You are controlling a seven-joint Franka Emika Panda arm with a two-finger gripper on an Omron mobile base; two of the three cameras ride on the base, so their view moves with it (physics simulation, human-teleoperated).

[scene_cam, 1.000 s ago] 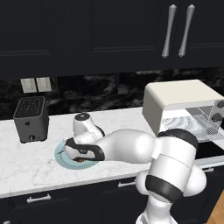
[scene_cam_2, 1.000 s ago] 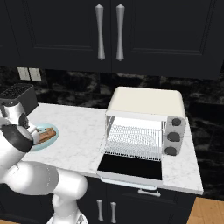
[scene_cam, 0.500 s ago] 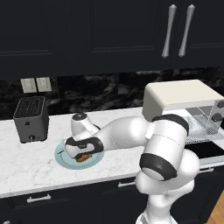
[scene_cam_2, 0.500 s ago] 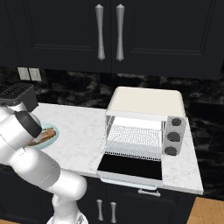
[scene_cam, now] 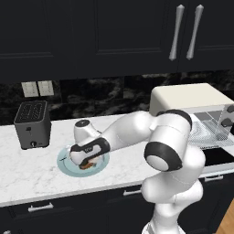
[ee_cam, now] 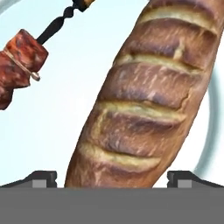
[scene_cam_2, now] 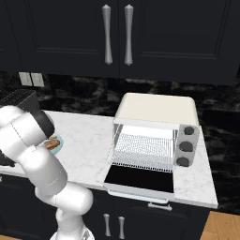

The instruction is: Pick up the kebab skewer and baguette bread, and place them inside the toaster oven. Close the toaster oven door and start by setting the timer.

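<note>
Baguette bread: on the pale blue plate, scored crust up; in the hand view its long axis runs from the bottom edge up toward the upper right corner.
Kebab skewer: on the same plate, beside the loaf and apart from it; dark stick slanting roughly the same way, one reddish chunk at the view's left edge.
Gripper: low over the plate, jaws spread wide, one dark fingertip on either side of the loaf's near end; contact cannot be told.
Hand view alone gives the crust scoring and the skewer's stick; the right base view gives just a brown sliver of food at the plate, beside the arm's elbow.
Against the earlier frames: hand lower over the plate, elbow swung forward.
Toaster oven: well to the plate's right, toaster oven door folded down flat.
Dark slot toaster: just left of the plate.
</note>
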